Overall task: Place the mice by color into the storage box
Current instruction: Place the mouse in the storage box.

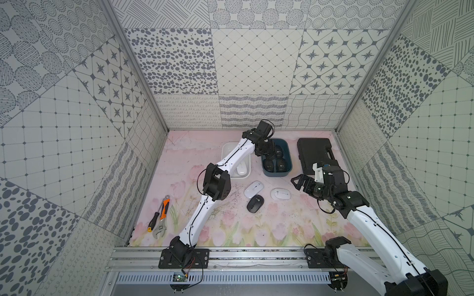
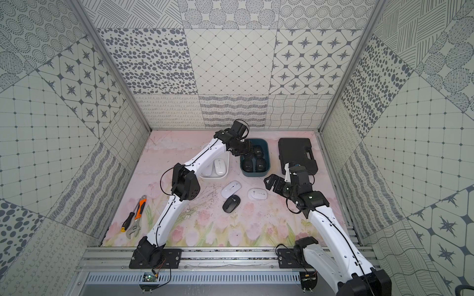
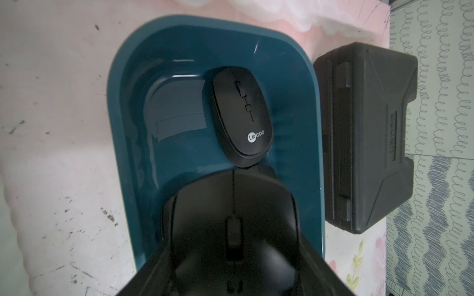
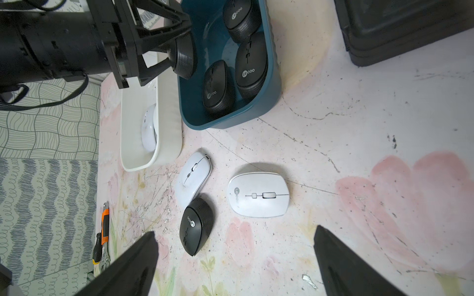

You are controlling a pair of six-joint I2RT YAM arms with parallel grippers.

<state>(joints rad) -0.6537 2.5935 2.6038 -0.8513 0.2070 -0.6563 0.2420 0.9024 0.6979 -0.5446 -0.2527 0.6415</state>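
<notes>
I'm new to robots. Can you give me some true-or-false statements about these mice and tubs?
1. The left gripper holds a black mouse over the teal tub. True.
2. The right gripper grips a white mouse. False: it is open and empty.
3. Three mice lie loose on the table. True: a slim white mouse, a broad white mouse, a loose black mouse.
4. The teal tub holds white mice. False: only black mice lie in it.

In the left wrist view the gripped black mouse [image 3: 233, 230] is blurred (its end cut off).
</notes>
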